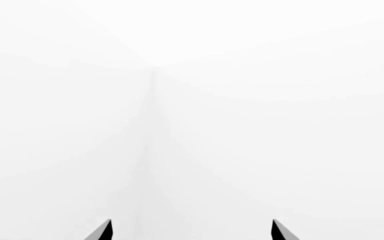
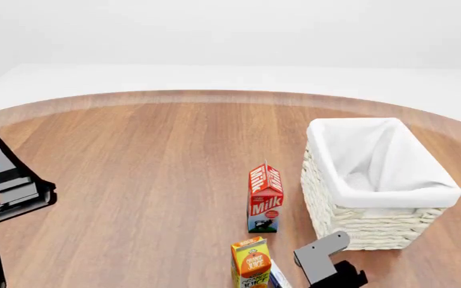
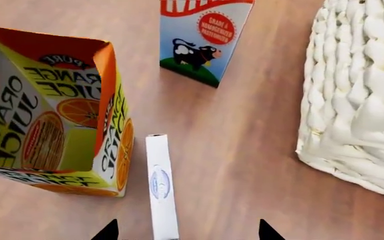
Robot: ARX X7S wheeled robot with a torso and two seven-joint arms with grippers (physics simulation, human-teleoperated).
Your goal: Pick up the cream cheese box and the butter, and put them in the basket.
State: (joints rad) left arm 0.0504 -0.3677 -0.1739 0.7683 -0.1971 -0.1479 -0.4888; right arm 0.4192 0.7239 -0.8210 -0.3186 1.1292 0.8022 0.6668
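The cream cheese box [image 3: 160,185] is a thin white box with a blue oval mark, standing on the wood next to the orange juice carton [image 3: 52,115]. My right gripper [image 3: 186,231] is open just above it, and the box's near end lies between the two fingertips, closer to one of them. In the head view only a sliver of the box [image 2: 277,277] shows beside the right arm [image 2: 320,261]. The basket [image 2: 350,225] stands at the right, with its woven wall [image 3: 359,100] close to the right gripper. My left gripper [image 1: 192,231] is open over blank white. The butter is out of view.
A red milk carton [image 2: 265,197] stands left of the basket, with the orange juice carton [image 2: 251,263] in front of it. My left arm [image 2: 14,195] is raised at the table's left edge. The round wooden table [image 2: 134,180] spreads left and back.
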